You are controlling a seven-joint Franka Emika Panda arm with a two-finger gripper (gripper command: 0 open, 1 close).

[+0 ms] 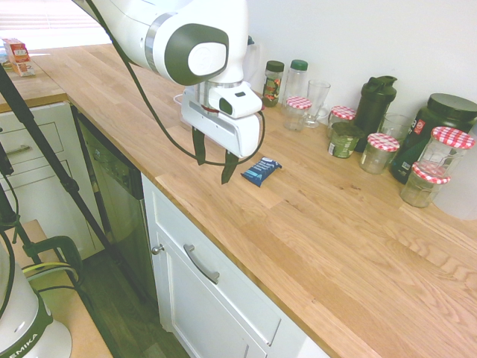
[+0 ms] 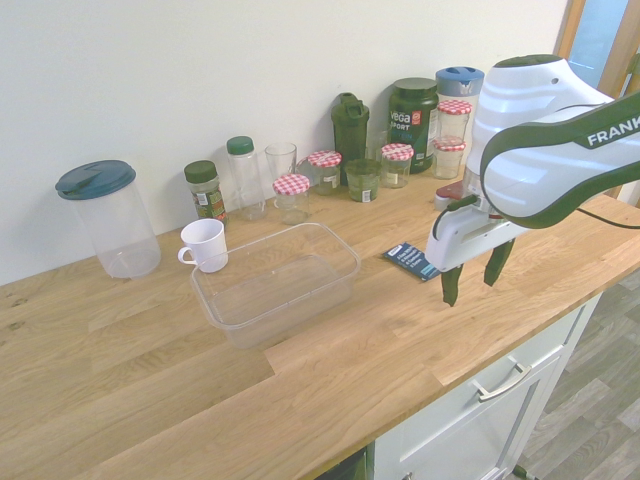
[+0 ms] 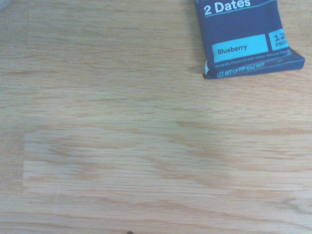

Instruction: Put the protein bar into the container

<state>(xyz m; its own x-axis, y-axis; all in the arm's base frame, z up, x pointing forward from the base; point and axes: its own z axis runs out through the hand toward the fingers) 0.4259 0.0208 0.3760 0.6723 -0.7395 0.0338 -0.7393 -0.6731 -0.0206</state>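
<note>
Along the wall, from left to right in the second exterior view, stood a lidded clear jug (image 2: 108,217), a white mug (image 2: 206,244), spice bottles, a drinking glass (image 2: 281,160) and checked-lid jars (image 2: 324,170). Nothing lay between the container (image 2: 276,281), mid-tabletop (image 2: 150,380), and the protein bar (image 2: 411,260), flat on the wood to its right. Just beside the bar hung the tool (image 2: 474,272), fingers spread and empty, above bare wood. Only the bar's "Blueberry" end showed in the wrist view.
</note>
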